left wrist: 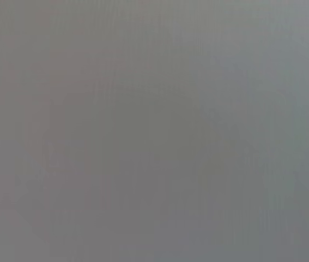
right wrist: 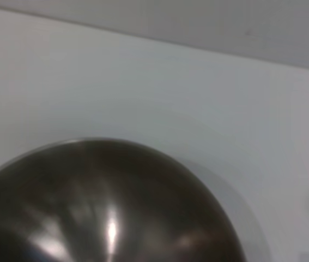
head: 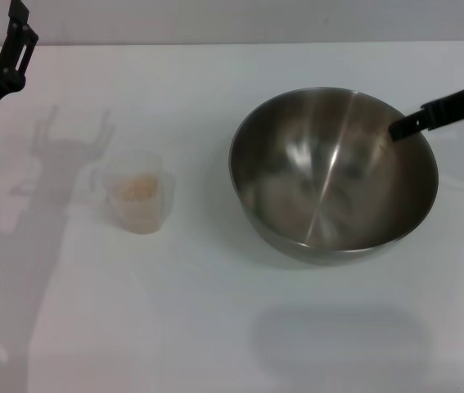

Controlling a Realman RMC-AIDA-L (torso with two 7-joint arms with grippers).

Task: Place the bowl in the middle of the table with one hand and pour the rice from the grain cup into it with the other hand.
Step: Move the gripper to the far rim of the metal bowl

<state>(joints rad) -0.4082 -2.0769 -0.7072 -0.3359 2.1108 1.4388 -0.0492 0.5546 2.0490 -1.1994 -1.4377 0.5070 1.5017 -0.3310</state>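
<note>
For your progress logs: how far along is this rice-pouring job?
Done: nothing finished. In hand: the right gripper is at the rim of the empty bowl, right of the table's middle. Left: pouring; the rice sits in the cup, and the left gripper is raised off to the side.

Bright, even light washes the white table. Soft shadows fall on it beneath the bowl and beside the left arm. Highlights streak the steel. The left wrist view is featureless grey; the right wrist view is blurred.
</note>
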